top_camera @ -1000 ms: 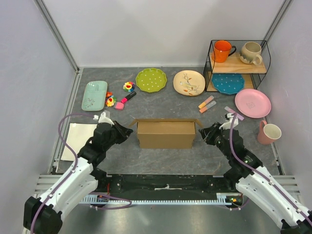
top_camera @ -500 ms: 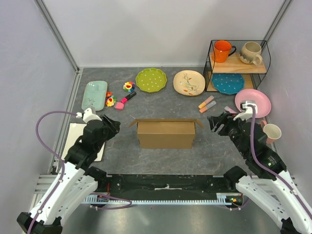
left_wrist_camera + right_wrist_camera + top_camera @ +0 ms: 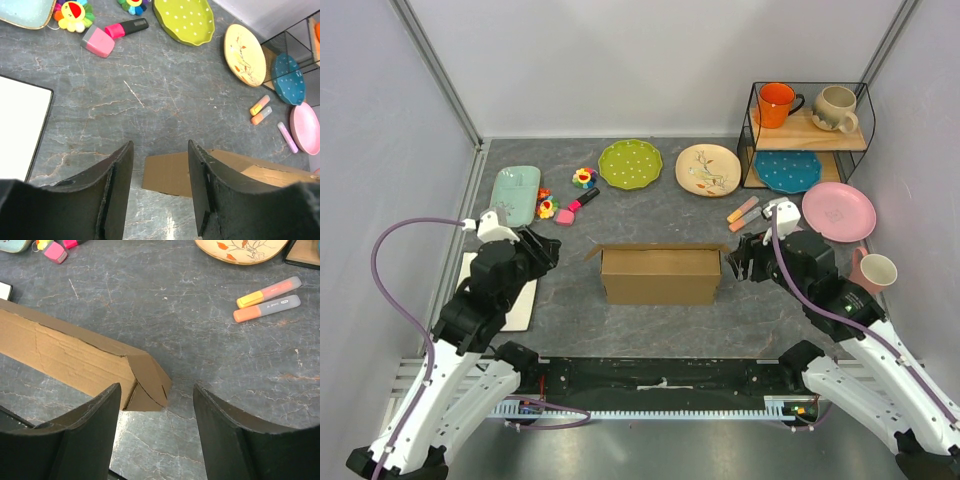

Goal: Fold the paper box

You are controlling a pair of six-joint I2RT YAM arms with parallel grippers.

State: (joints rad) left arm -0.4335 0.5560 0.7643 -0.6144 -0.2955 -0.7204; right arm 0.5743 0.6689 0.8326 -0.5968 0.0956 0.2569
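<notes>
A brown paper box [image 3: 658, 278] stands near the middle of the grey desk [image 3: 650, 215], its open top facing up and a small flap splayed outward at each end. The left claw [image 3: 546, 252] and the right claw [image 3: 738, 262] flank it, one at either end, both spread wide and empty.

The overhead camera alone shows the full layout. A white tray [image 3: 500, 290] lies under the left arm. A green dotted plate [image 3: 630, 163], a cream plate [image 3: 708, 169] and a pink plate [image 3: 838, 211] sit along the far side, with a wire shelf [image 3: 808, 135] of mugs in the far right corner.

The wrist cameras supply the close detail. From the left wrist, the box's left end lies just beyond the gap between the dark fingers [image 3: 116, 190], apart from both, and the tray's corner shows at the frame's left edge. From the right wrist, the creased right-end flap with its cut slit sits between the fingertips, very near the left-hand finger [image 3: 95, 430]; contact cannot be judged. Two highlighters [image 3: 267, 300] lie on the desk beyond it.
</notes>
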